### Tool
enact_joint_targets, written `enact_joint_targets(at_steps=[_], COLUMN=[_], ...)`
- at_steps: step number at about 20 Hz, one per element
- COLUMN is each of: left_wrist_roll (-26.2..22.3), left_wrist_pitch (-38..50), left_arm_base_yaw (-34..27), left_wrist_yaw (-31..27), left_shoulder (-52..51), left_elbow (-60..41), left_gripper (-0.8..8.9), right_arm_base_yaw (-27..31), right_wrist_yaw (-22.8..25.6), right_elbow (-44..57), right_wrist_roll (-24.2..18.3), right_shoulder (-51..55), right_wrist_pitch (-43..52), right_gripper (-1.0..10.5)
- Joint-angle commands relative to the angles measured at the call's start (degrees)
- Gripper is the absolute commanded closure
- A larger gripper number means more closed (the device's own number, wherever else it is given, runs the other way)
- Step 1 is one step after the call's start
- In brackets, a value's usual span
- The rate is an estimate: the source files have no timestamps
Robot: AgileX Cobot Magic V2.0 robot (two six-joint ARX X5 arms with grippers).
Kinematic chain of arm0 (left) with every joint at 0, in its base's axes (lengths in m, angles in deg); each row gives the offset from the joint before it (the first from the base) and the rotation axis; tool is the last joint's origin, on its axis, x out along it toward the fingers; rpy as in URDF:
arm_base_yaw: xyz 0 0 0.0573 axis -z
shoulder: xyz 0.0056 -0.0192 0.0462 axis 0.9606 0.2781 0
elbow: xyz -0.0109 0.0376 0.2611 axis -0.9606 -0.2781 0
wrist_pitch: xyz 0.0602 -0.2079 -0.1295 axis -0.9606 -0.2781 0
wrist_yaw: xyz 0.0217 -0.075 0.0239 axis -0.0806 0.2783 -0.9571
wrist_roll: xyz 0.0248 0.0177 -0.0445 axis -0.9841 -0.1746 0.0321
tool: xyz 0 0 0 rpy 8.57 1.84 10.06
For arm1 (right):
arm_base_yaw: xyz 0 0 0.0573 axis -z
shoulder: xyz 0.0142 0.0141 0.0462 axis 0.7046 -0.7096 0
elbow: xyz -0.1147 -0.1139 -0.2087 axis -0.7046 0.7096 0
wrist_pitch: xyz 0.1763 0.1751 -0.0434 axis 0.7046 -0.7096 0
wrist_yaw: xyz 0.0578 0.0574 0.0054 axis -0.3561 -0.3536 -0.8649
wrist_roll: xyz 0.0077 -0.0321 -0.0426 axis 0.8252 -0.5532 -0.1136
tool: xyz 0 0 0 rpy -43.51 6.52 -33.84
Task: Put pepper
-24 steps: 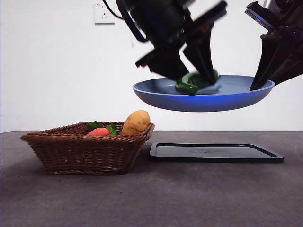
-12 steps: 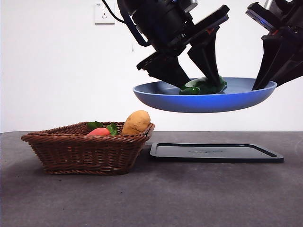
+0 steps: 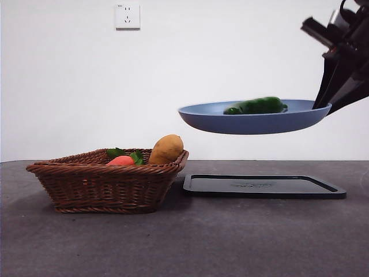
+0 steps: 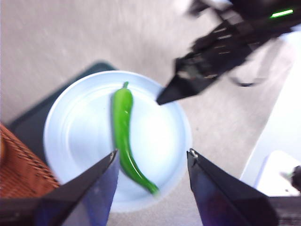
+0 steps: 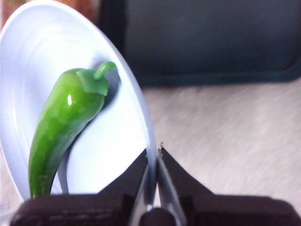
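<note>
The glossy dark green pepper (image 3: 256, 105) lies loose on the blue plate (image 3: 253, 122), which hangs in the air above the black tray (image 3: 264, 186). My right gripper (image 3: 324, 105) is shut on the plate's right rim and holds it up; its wrist view shows the pepper (image 5: 63, 125) on the plate (image 5: 28, 61) with the jaws pinching the rim (image 5: 154, 155). My left gripper (image 4: 153, 155) is open and empty, high above the plate (image 4: 160, 136) and pepper (image 4: 123, 127), out of the front view.
A brown wicker basket (image 3: 106, 179) stands at the left with a tan potato (image 3: 166, 149) and an orange-red vegetable with green leaves (image 3: 121, 160). The flat black tray lies to its right on the dark table. A wall socket (image 3: 127, 15) is behind.
My left gripper let go of the pepper on the plate and rose up out of the front view. The plate shifted slightly right and lower in my right gripper.
</note>
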Motion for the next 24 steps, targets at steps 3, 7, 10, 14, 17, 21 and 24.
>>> enact_joint_targets(at_steps=[3,7,10,14,17,21,24], left_wrist_roll=[-1.1,-1.0,-0.9,-0.5,-0.4,-0.4,-0.4], left_wrist_pitch=[-1.7,-4.1,-4.5,-4.6,-4.6,-4.5,-4.5], left_arm_base_yaw=[0.4,0.5,0.5,0.5,0.5,0.5,0.5], left_wrist_yaw=[-0.2,-0.2,-0.2,-0.2,-0.2,-0.2,-0.2], left_shoulder=[-5.7,-10.6,-13.1,-14.4,-14.4,-14.4,-14.4], left_elbow=[1.2,1.2,1.2,1.2,1.2,1.2,1.2], left_gripper=[5.55,5.55,5.55,5.55,5.55,5.55,5.55], right_arm_base_yaw=[2.5,4.5,5.4,5.6,5.5,5.6,5.5], right_wrist_yaw=[-0.1,0.1,1.0,0.8,0.8,1.2,0.8], right_elbow=[-7.6,-13.8,-17.3,-19.0,-19.0,-19.0,-19.0], right_wrist_roll=[0.8,0.8,0.8,0.8,0.8,0.5,0.5], right_shoulder=[-8.9,-18.4,-25.1,-31.0,-33.8,-35.4,-35.4], right_wrist_pitch=[2.4,4.4,5.8,9.1,10.0,10.2,10.4], right_gripper=[9.4,9.4,9.4,9.4,9.4,9.4,9.0])
